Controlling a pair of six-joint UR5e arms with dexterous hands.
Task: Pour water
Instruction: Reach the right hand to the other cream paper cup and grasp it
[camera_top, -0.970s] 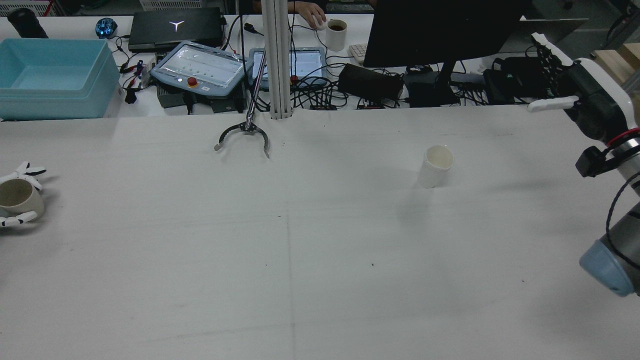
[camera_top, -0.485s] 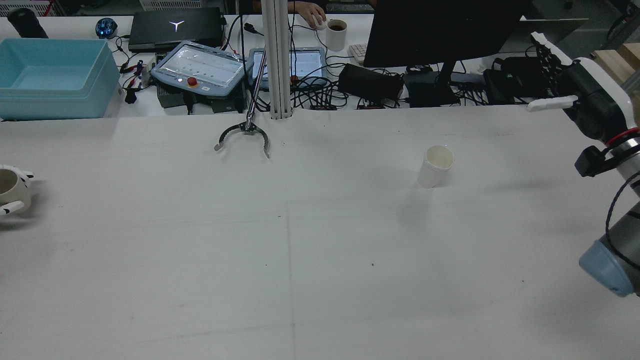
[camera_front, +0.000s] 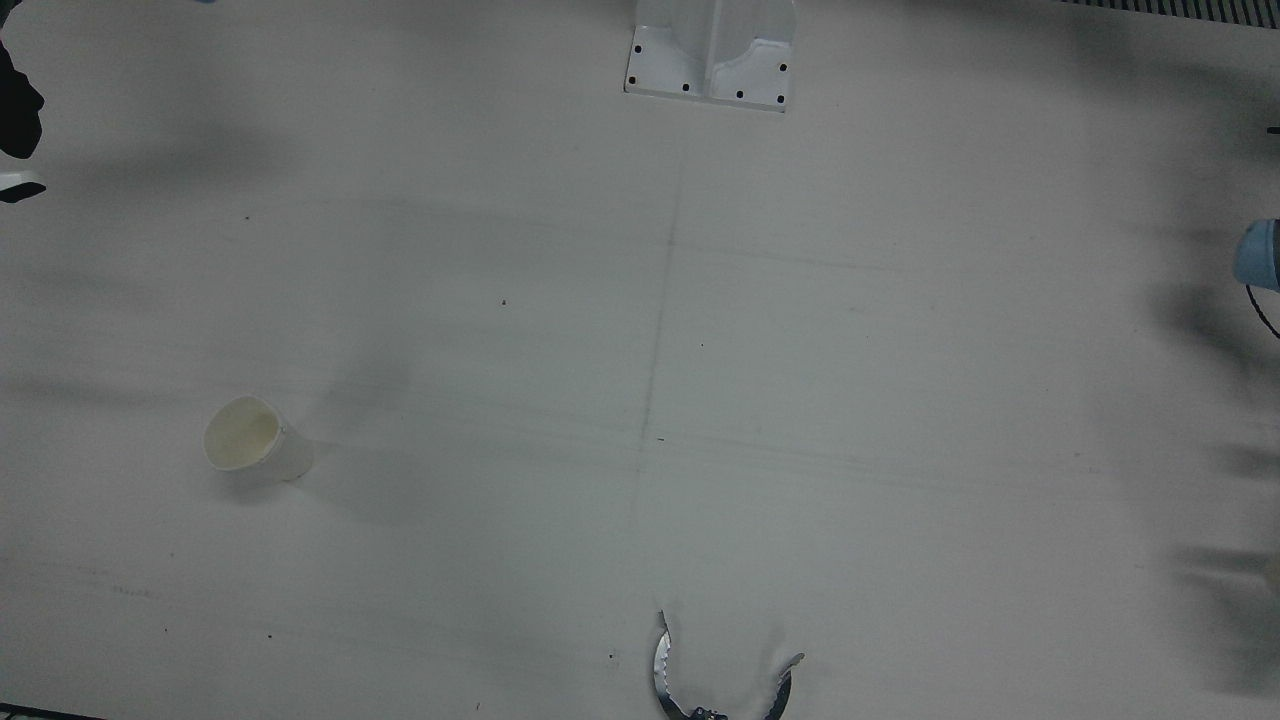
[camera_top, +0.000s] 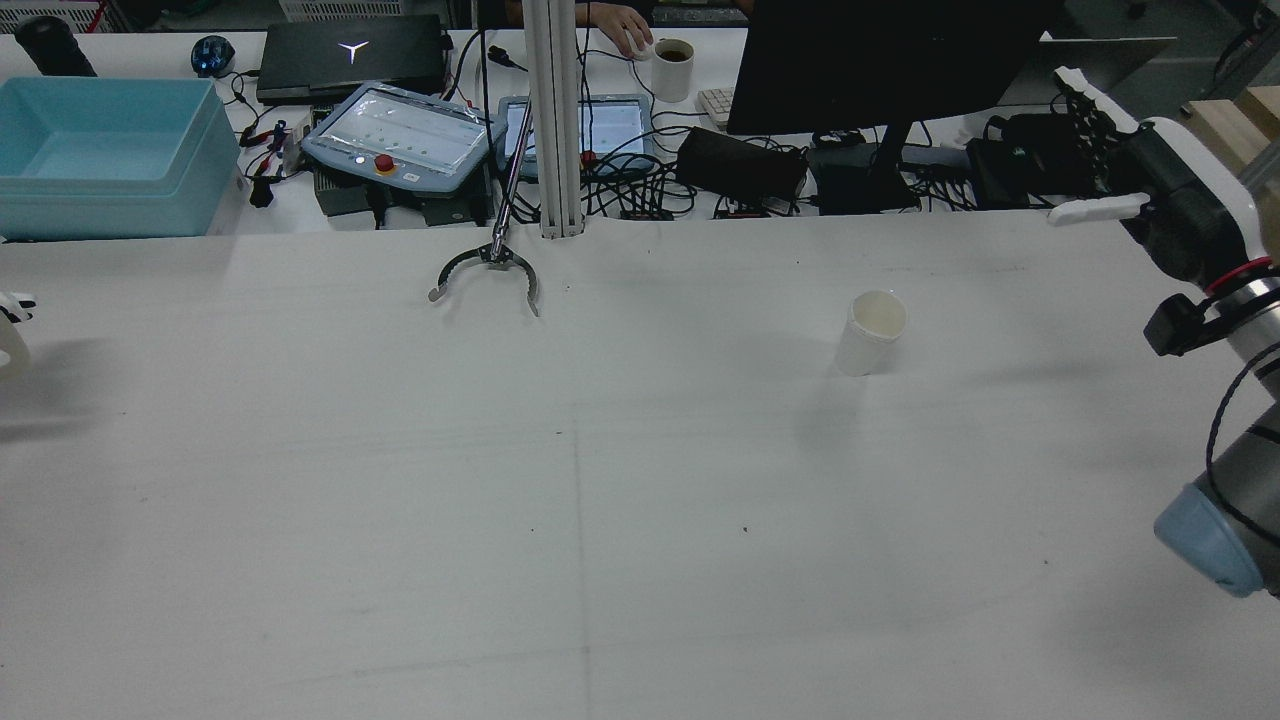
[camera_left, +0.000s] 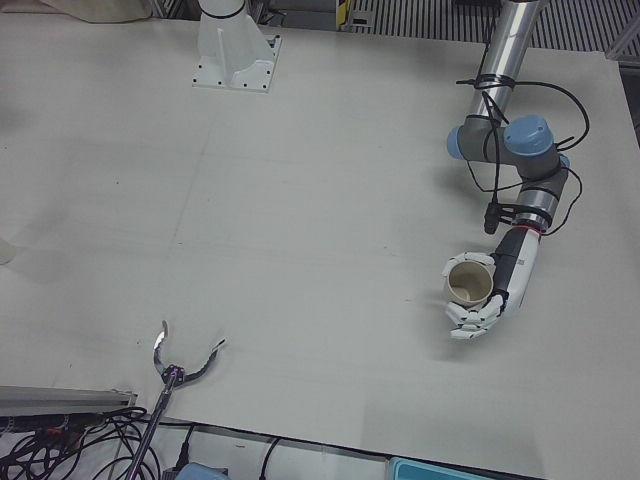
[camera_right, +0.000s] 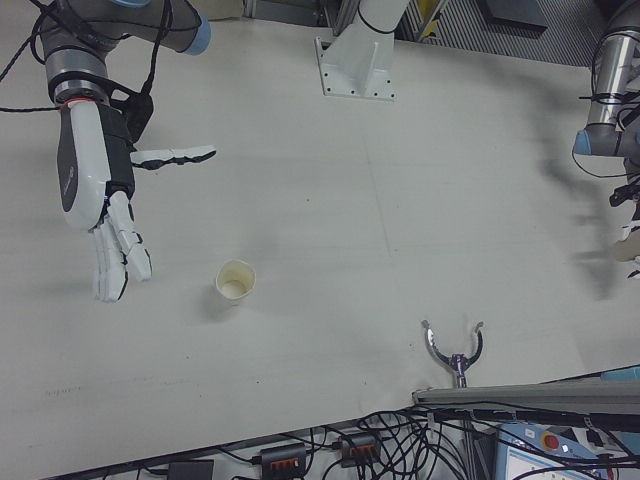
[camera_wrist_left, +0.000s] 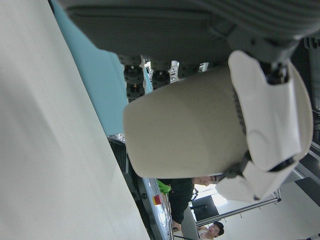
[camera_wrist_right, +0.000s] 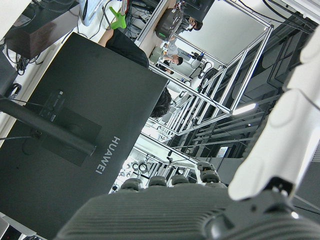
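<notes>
My left hand is shut on a beige cup and holds it upright near the table's left side. The cup fills the left hand view. In the rear view only the hand's tip shows at the left edge. A white paper cup stands on the table's right half, also seen in the front view and the right-front view. My right hand is open and empty, raised well to the side of the white cup, and it shows in the rear view too.
A metal claw tool on a rod lies at the table's far edge, middle. A teal bin, control tablets, a monitor and cables sit beyond the table. An arm pedestal stands at the robot's side.
My left hand with the beige cup has risen, almost out of the rear view. The right hand and the white cup have hardly moved.
</notes>
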